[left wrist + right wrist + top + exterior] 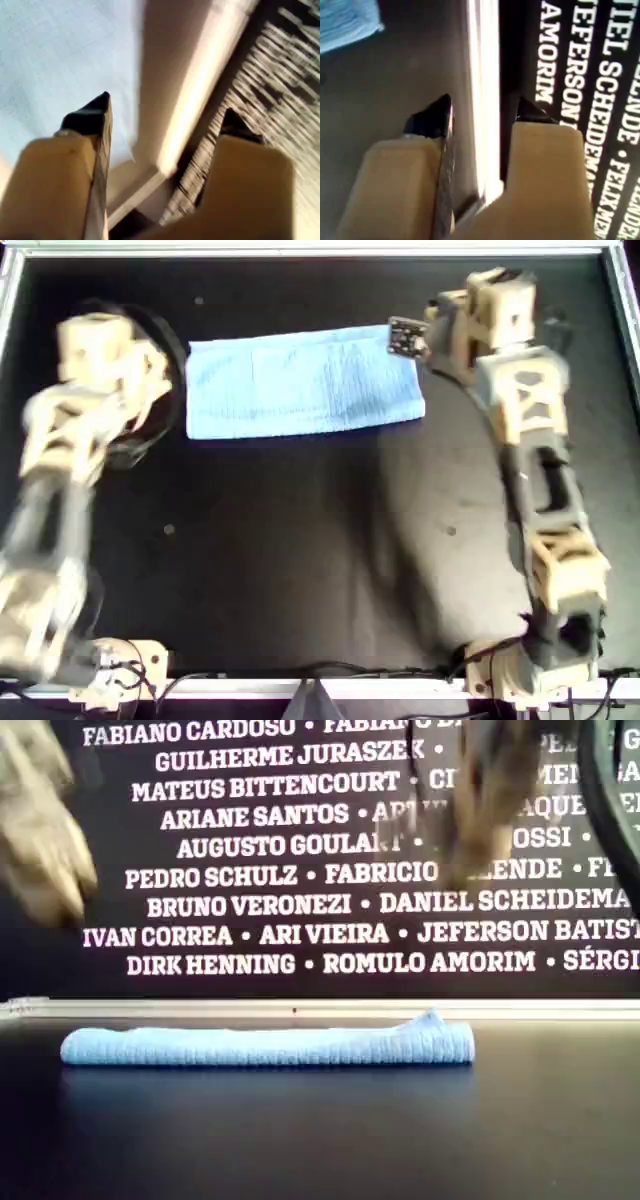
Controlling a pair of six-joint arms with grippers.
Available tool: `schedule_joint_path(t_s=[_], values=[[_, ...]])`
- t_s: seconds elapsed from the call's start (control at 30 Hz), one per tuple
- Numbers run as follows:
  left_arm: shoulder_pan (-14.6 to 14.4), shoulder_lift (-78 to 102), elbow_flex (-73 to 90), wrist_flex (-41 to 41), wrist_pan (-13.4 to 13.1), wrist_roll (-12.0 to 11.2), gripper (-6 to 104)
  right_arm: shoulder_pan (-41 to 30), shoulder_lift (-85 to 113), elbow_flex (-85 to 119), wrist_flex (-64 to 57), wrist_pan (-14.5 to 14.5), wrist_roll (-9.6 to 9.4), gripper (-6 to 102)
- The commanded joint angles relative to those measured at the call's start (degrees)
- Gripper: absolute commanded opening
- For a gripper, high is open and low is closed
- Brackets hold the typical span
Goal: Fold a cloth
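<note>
The cloth (303, 381) is folded into a long strip near the far edge of the black table (300, 560) in the overhead view, long axis running left-right across that view, sitting just a bit tilted. In the exterior view it's a flat low roll w/ a small corner poking up near the exterior view's right end.

Both my grippers are up off it, holding nothing. My left gripper (165, 117) has its jaws spread, cloth in sight past one finger. My right gripper (485, 110) is spread too, over the table's metal rim (482, 75).

Wall behind has white names: "BRUNO VERONEZI", "DIRK HENNING", "ROMULO AMORIM", "ARI VIEIRA".
</note>
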Motion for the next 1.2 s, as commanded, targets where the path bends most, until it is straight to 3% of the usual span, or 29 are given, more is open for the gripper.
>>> schedule_joint_path(t_s=[0.0,0.27,0.5,0.6,0.7,0.8,0.97,1.17], values=[[0.7,24.1,8.0,4.2,-0.2,-0.3,77,-0.5,16.8,-5.3,14.2,0.3,0.26,52],[1.1,58.4,29.9,5.9,-0.2,-0.3,76,-0.7,43.3,-1.8,20.5,0.4,0.18,52],[0.7,77.4,41.0,10.2,0.8,-0.3,76,-5.7,70.8,35.9,19.3,0.4,0.26,52],[0.5,80.3,46.6,11.9,0.8,0.5,77,-6.2,83.2,54.4,12.3,0.4,-0.79,52],[0.4,80.2,52.6,10.6,0.8,0.7,77,-6.2,96.0,73.8,-2.6,0.4,-0.97,52],[1.0,80.7,59.1,3.4,0.0,0.9,77,-6.3,104.4,93.4,-20.4,0.4,-1.05,52],[1.1,79.5,72.1,-18.1,-0.2,0.9,77,-9.2,106.8,120.8,-45.4,0.4,-1.05,50],[0.4,79.4,88.7,-36.9,0.8,0.9,76,-16.2,106.7,138.8,-63.0,0.3,-1.05,50]])
